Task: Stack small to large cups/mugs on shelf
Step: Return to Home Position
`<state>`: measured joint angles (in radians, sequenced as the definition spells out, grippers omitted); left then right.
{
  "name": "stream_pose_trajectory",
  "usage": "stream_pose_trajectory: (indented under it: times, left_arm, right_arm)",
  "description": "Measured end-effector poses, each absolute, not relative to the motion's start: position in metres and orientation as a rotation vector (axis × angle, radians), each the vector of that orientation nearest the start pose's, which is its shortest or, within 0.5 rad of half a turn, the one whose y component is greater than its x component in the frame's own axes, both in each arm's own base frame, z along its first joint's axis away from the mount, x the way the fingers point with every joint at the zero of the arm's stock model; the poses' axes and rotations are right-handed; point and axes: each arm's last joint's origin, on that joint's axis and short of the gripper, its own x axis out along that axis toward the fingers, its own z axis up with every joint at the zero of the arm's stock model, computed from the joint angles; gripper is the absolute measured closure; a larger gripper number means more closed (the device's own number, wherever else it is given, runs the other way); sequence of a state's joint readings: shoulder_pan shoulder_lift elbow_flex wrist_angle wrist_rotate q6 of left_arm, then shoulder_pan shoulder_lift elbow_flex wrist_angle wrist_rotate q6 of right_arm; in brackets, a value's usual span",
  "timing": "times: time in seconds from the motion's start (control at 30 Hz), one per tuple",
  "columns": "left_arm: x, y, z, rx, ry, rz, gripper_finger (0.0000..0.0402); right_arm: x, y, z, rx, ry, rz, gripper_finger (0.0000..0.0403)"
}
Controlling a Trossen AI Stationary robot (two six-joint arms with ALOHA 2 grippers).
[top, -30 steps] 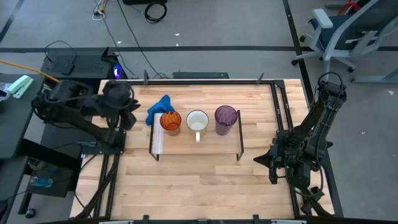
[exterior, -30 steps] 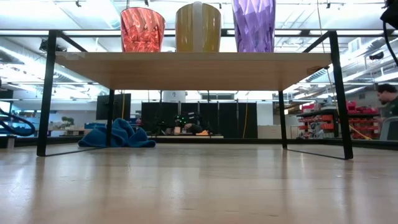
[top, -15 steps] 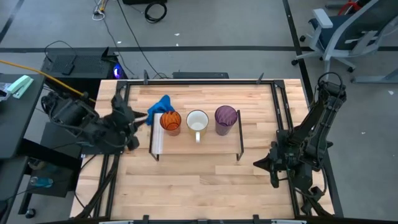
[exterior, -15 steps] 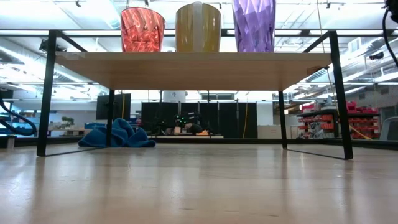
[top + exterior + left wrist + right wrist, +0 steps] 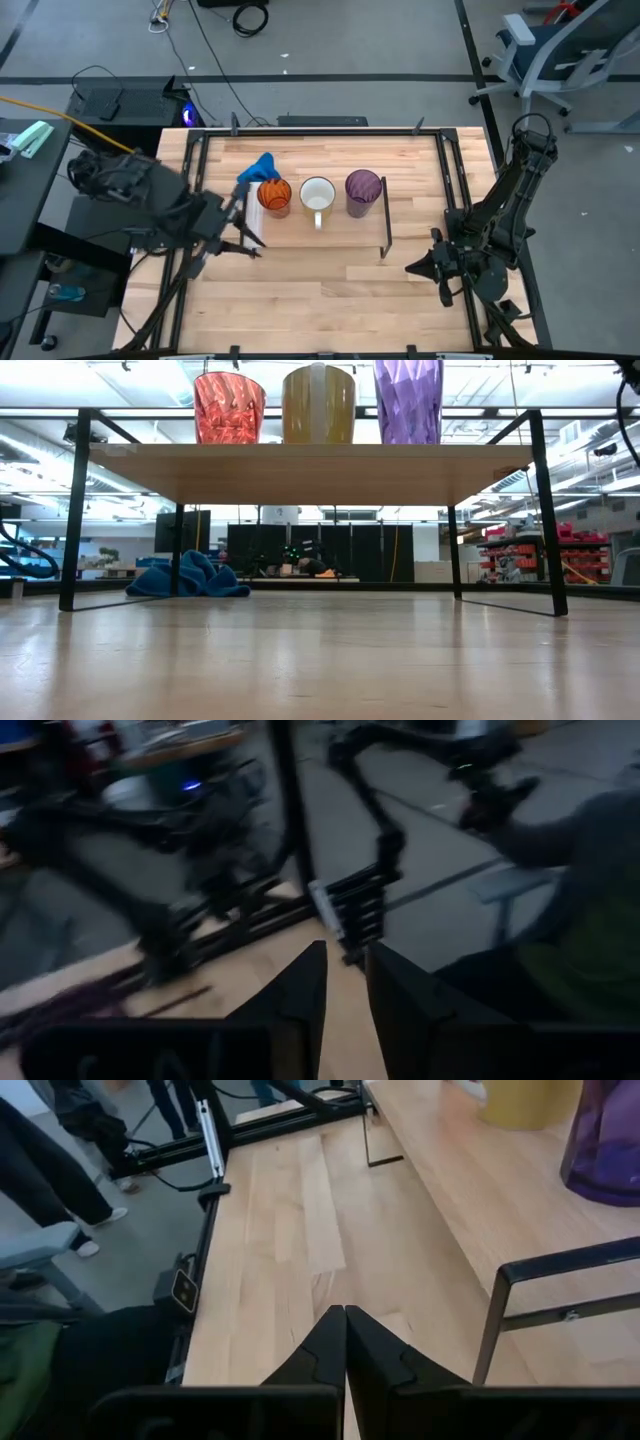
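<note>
The shelf (image 5: pixel 335 238) stands on the wooden table (image 5: pixel 330 305), its white end just beside the fingers of the left gripper (image 5: pixel 250 232) and its other end near the right gripper (image 5: pixel 412 268). Going away from the left fingers, an orange cup (image 5: pixel 274 195), a handled mug (image 5: pixel 317 194) and a purple tumbler (image 5: pixel 363 190) stand on it in a row. A blue cloth (image 5: pixel 255 170) lies on the table beside the orange cup's end.

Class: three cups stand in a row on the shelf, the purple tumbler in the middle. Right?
No. In the high view the mug is in the middle of the row on the shelf; the purple tumbler stands at the right end, the orange cup at the left.
</note>
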<state>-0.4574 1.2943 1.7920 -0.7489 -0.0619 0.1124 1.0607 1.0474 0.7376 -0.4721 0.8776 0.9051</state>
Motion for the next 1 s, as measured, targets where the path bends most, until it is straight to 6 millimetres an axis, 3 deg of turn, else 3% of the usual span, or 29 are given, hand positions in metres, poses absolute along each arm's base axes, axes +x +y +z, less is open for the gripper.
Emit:
stream_pose_trajectory:
  times: [0.17, 0.4, 0.73, 1.0]
  left_arm:
    - [0.234, -0.073, 0.498, 0.201, 0.209, -0.475, 0.032]
    - [0.248, 0.002, 0.497, 0.155, 0.231, -0.207, 0.0312]
    - [0.222, 0.087, 0.503, 0.073, 0.219, 0.115, 0.0318]
    - [0.178, 0.128, 0.506, 0.05, 0.269, 0.519, 0.0319]
  right_arm:
    - [0.117, 0.164, 0.254, 0.23, 0.466, -0.032, 0.0392]
    - [0.117, 0.165, 0.255, 0.239, 0.458, -0.024, 0.0392]
    - [0.119, 0.168, 0.259, 0.231, 0.438, 0.006, 0.0392]
    - [0.12, 0.171, 0.262, 0.221, 0.42, 0.039, 0.0392]
